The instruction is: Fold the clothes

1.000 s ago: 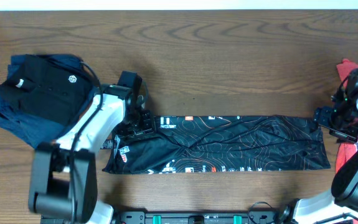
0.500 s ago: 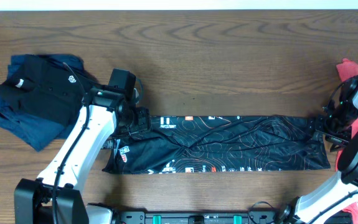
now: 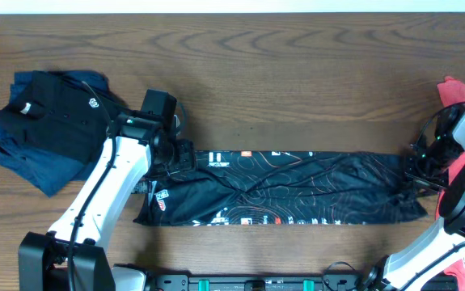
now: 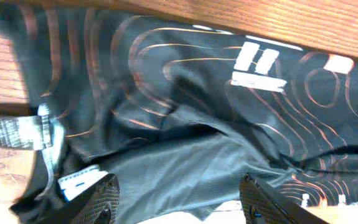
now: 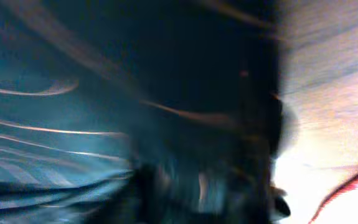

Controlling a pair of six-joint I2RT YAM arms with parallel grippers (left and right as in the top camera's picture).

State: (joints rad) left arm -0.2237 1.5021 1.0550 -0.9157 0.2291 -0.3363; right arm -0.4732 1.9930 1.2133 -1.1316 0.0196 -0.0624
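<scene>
The clothes, a black jersey with thin orange contour lines and white prints, lie folded into a long strip across the table. My left gripper hovers over the strip's left end. In the left wrist view it stands open, both fingertips apart above the dark cloth, gripping nothing. My right gripper is down on the strip's right end, where the cloth looks bunched. The right wrist view is blurred and filled with jersey fabric, so its jaws are not distinguishable.
A black polo lies on a pile of dark blue clothes at the far left. Red cloth shows at the right edge behind the right arm. The wooden table extends behind the jersey.
The right gripper has moved in and down onto the jersey's right end, and that edge has drawn inward. The left arm shifted its pose a second ago and has stayed still since.
</scene>
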